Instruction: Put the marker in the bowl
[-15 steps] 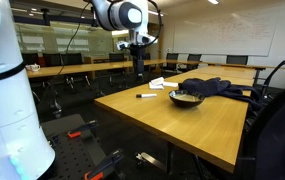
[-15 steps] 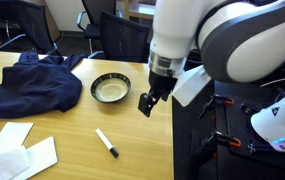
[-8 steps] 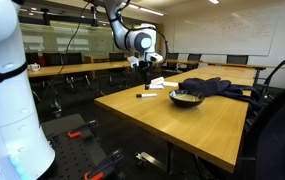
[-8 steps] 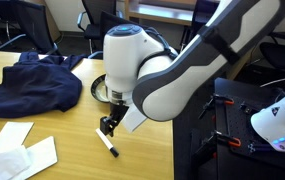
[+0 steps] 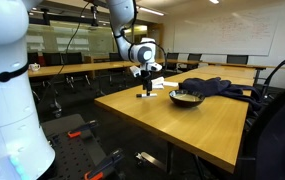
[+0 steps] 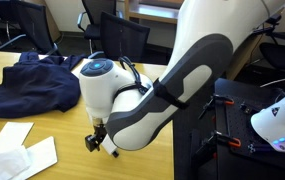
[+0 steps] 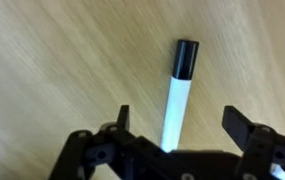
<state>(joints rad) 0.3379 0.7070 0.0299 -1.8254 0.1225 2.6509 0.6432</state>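
While the end effector [image 7: 180,116] hangs spread, marker [image 7: 177,95] lying between its fingers [image 7: 238,122], touching neither.

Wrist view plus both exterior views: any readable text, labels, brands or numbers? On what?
No readable text in any view.
marker: white barrel and black cap in the wrist view, no print showing.
whiteboard: in an exterior view; looks blank, any marks are too small to tell.
paper sheets: in an exterior view; no writing visible.
claw: no label showing.
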